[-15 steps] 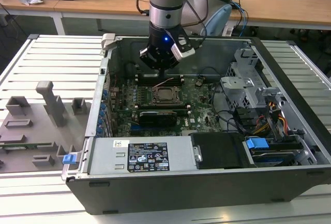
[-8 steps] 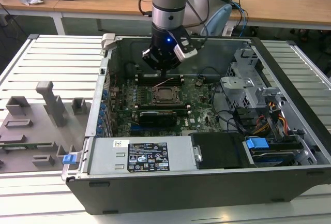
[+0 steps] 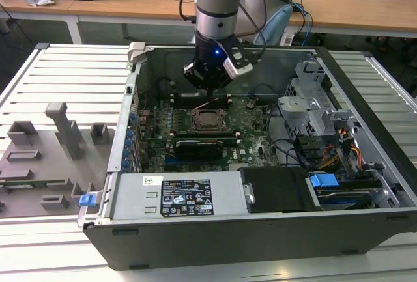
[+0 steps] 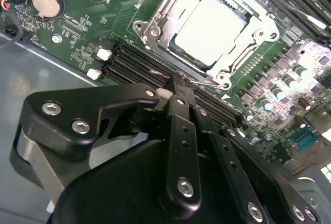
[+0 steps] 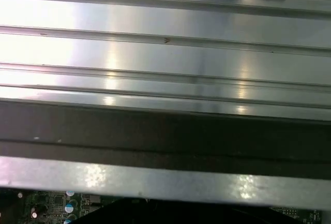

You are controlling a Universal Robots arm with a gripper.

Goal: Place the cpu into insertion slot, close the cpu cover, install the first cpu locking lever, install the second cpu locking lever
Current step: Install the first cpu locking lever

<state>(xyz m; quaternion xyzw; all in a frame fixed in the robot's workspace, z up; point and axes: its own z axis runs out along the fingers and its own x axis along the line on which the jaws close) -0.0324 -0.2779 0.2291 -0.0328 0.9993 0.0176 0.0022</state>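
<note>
Inside the open computer case the cpu (image 4: 209,27) lies flat in the insertion slot (image 3: 207,119) of the green motherboard. The silvery cpu cover (image 4: 164,17) is down around it, its opening framing the chip's pale top. My gripper (image 4: 176,81) hangs just beside the socket's edge with its black fingers (image 4: 181,110) pressed together. Its tip is at a thin wire locking lever (image 4: 158,72) running along that side of the socket; whether it touches the wire I cannot tell. In the exterior view my gripper (image 3: 210,91) is low over the board, just behind the socket, and a thin lever (image 3: 207,104) slants up there.
Memory slots (image 4: 129,61) run beside the socket under the fingers. A coin cell (image 4: 44,1) sits on the board. A long black card (image 3: 199,146) lies in front of the socket, a drive cage (image 3: 313,109) at the exterior view's right. Grey fixtures (image 3: 58,139) stand on the ribbed table.
</note>
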